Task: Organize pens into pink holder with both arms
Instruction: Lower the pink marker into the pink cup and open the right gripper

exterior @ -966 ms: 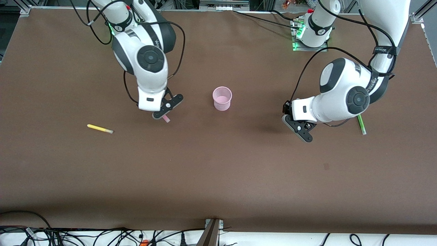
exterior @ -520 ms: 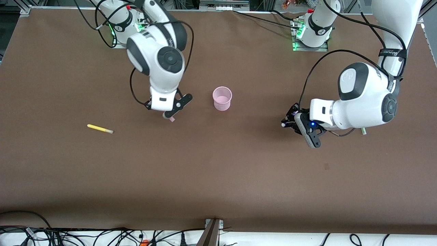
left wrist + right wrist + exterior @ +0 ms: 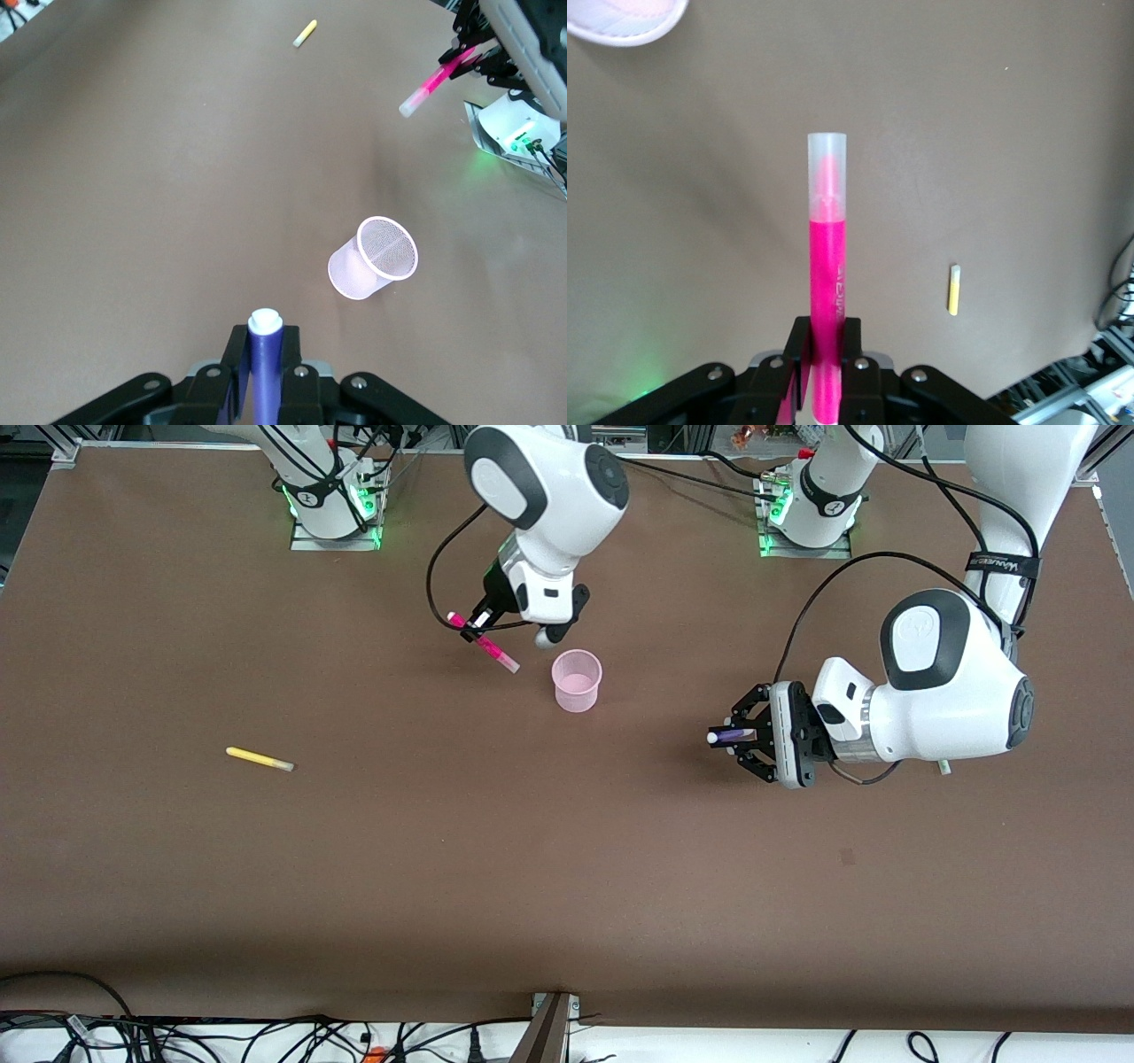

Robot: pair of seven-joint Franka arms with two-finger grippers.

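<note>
The pink holder point(image 3: 577, 680) stands upright mid-table; it also shows in the left wrist view point(image 3: 374, 259), and its rim shows in the right wrist view point(image 3: 625, 22). My right gripper point(image 3: 474, 627) is shut on the magenta pen point(image 3: 485, 644), held slanted in the air beside the holder toward the right arm's end; the right wrist view shows the pen point(image 3: 827, 266) in the gripper point(image 3: 826, 341). My left gripper point(image 3: 740, 736) is shut on the purple pen point(image 3: 726, 736), level above the table, white end toward the holder; the left wrist view shows this pen point(image 3: 265, 354). The yellow pen point(image 3: 259, 759) lies on the table.
Only the pale tip of the green pen point(image 3: 944, 765) shows under the left arm's body. The yellow pen also shows in both wrist views point(image 3: 305, 33) point(image 3: 954, 289). Cables and a metal bracket point(image 3: 549, 1027) run along the table's near edge.
My right arm has lifted the magenta pen and swung it up toward the holder. My left gripper has turned, bringing the purple pen level and pointing at the holder.
</note>
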